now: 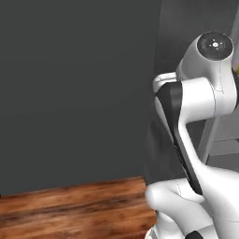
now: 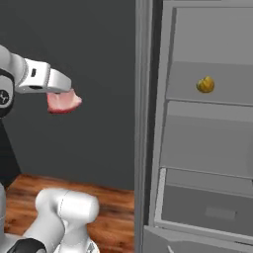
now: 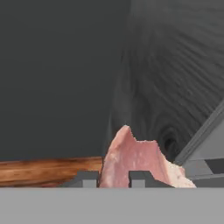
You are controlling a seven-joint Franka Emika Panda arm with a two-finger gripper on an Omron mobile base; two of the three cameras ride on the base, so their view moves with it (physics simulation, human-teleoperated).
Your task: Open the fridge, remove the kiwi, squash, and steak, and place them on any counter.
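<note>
Nearby: hand clamps steak; squash on fridge shelf.

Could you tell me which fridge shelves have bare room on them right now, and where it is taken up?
In the open fridge, the squash takes part of the upper shelf; bare shelf lies to both sides of it. The shelf below, between that one and the lower drawer, is bare. Outside, the gripper holds the steak over the wood floor.
</note>
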